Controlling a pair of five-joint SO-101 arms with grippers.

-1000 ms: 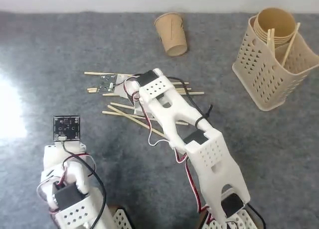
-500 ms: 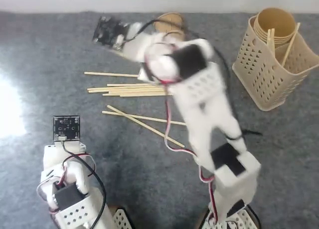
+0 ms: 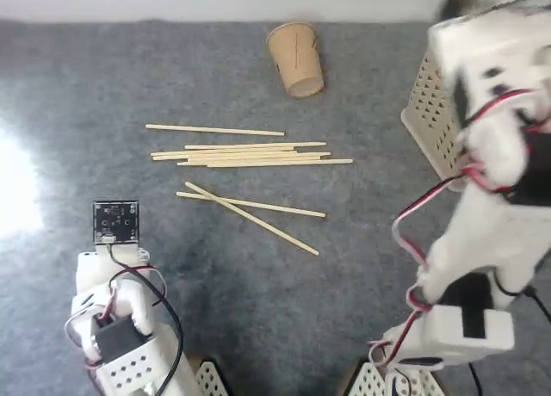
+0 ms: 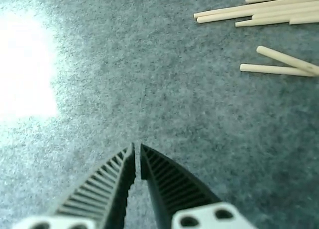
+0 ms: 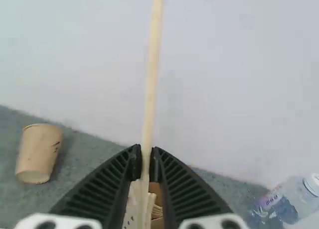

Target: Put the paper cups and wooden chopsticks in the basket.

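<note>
The right end effector pinches one chopstick, which sticks out past its fingertips; its arm stands by the basket at the far right of the desk. The left end effector is pressed together and holds nothing, near the loose chopsticks. A paper cup lies on its side behind them.

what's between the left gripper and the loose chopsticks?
Nothing but bare grey mat lies between the left gripper and the chopsticks, as the left wrist view shows.
</note>
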